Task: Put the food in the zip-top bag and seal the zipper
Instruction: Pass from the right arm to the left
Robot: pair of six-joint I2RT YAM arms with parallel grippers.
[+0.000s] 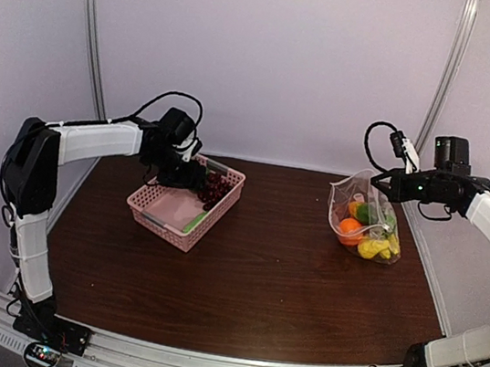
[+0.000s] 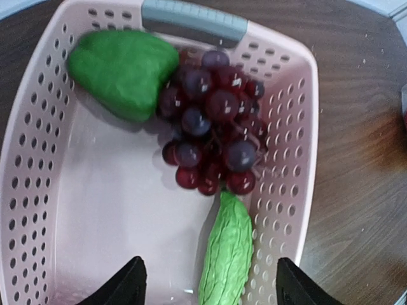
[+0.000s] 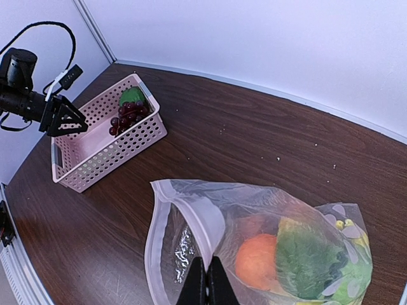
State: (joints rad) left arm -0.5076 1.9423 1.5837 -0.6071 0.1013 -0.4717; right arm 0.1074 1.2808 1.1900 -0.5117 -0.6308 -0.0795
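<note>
1. Top view: my left gripper (image 1: 193,176) hung over the pink lattice basket (image 1: 166,220); my right gripper (image 1: 377,177) held the clear dotted zip-top bag (image 1: 364,222) upright on the tabletop (image 1: 277,281), likely for loading.
2. Left wrist: jaws spread above the green bitter gourd, ready to grab.
3. Right wrist: jaws pinched the bag's rim; an orange fruit (image 3: 257,260) lay inside.
</note>
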